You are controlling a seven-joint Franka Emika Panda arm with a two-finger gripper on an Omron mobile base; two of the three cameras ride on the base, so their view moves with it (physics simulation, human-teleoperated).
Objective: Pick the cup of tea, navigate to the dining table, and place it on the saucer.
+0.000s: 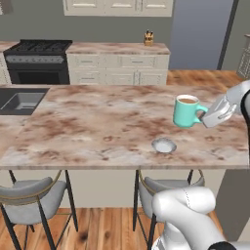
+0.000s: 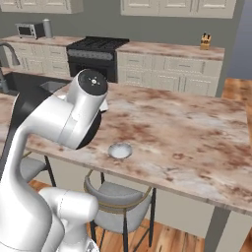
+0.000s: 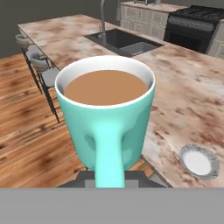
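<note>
Above the brown-and-cream marbled dining table (image 1: pixel 97 122), we are carrying the teal-green ceramic cup of tea (image 1: pixel 187 111), upright and brimming with brown liquid. The two-finger gripper (image 1: pixel 209 117) is clenched on the cup's handle. The small round pale saucer (image 1: pixel 164 145) is lying on the tabletop nearby, apart from the cup. We are advising a level, slow carry: centre the cup's base over the saucer, lower vertically, release only after contact.
</note>
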